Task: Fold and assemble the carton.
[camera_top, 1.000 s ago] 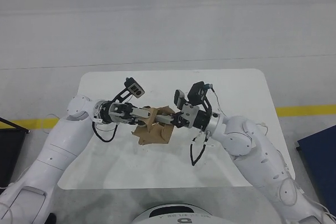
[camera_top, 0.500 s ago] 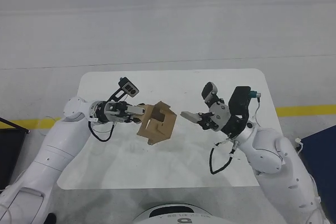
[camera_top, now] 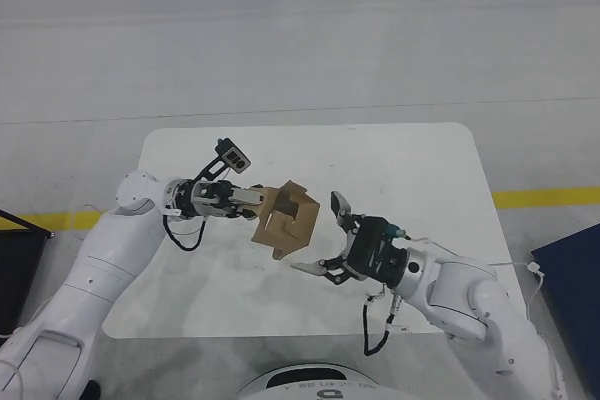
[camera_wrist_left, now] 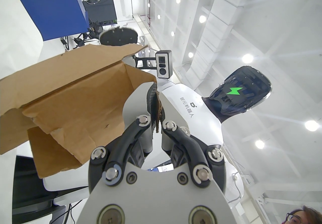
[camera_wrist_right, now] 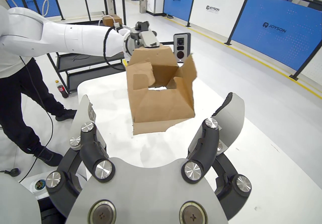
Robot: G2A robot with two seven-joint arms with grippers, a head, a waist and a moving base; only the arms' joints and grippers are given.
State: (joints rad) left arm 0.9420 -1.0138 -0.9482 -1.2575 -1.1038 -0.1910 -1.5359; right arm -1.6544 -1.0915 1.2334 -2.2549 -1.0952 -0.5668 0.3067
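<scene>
**A:** What's on the left side?

**B:** The left gripper [camera_top: 253, 203] reaches in over the left half of the white rounded table [camera_top: 420, 165]. Its claw is narrow, pinched onto a flap edge. In the left wrist view the two black fingers [camera_wrist_left: 141, 129] close on a thin edge of cardboard, with the gripper [camera_wrist_left: 156, 112] clamped around it.

**A:** And the thing it holds?

**B:** It is a brown corrugated cardboard carton [camera_top: 288, 220], only partly folded. It sits near the middle of the table, slightly left of centre, and it looks lifted off the surface, tilted, and carried by that one flap. From the right wrist view the carton [camera_wrist_right: 161, 99] shows its hollow side, with one flap standing out to the side and another hanging below. A patch of white shows through a gap at the far end. The left wrist view shows its inner walls and ragged flap edges [camera_wrist_left: 75, 99].

**A:** What about the right?

**B:** The right gripper [camera_top: 323, 238] is just beside the carton on its right, about midway between the table's front and back, and is not touching it. Its claw is spread wide, with one finger by the carton's right edge and the other by its lower corner. In its own view the gripper [camera_wrist_right: 159, 106] faces the hollow side.
</scene>
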